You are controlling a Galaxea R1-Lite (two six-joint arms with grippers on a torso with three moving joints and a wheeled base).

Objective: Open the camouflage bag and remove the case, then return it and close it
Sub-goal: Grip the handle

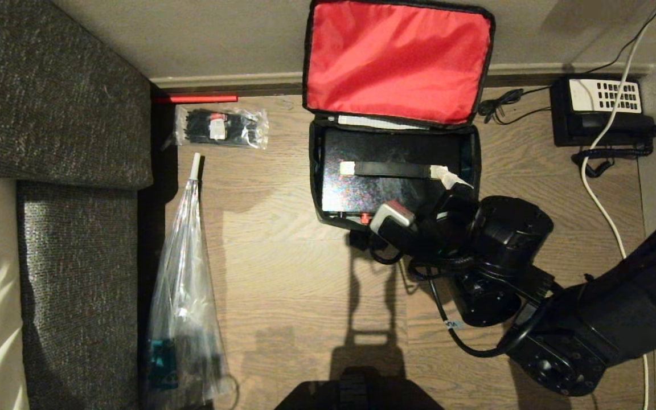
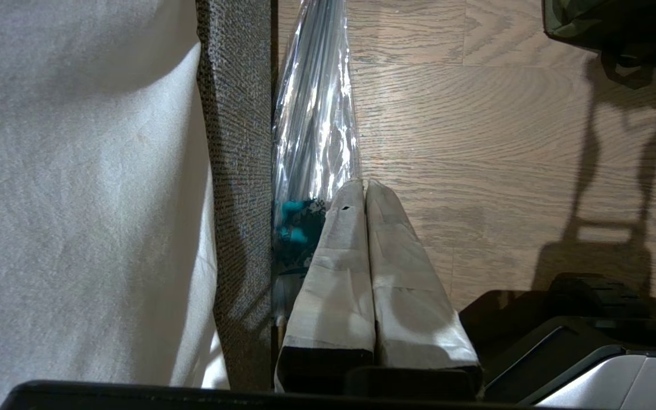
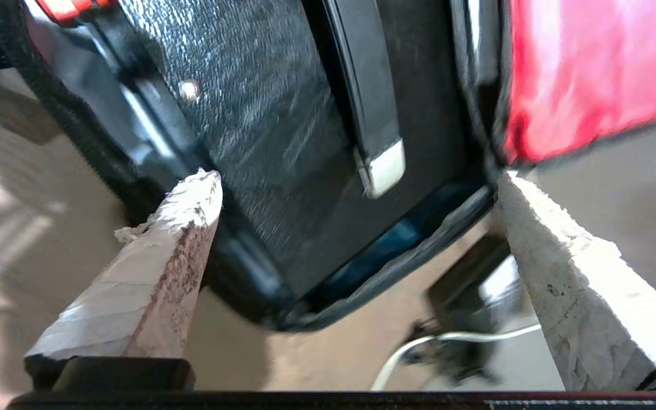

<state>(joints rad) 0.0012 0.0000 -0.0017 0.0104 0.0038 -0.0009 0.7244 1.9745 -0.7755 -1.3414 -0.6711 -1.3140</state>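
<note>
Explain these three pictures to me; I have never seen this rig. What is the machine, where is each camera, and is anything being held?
This is a two-armed robot on wheels. The wide picture comes from its head, looking down at a wooden floor. There lies the bag, lid open with red lining up, and the black case inside it. Nearby are a sofa, a packet of black items, a long clear plastic bag and a telephone.

The other two pictures come from cameras on the wrists. The right gripper hangs over the case's near right corner, open and holding nothing. The left gripper is shut, empty and parked beside the sofa.
</note>
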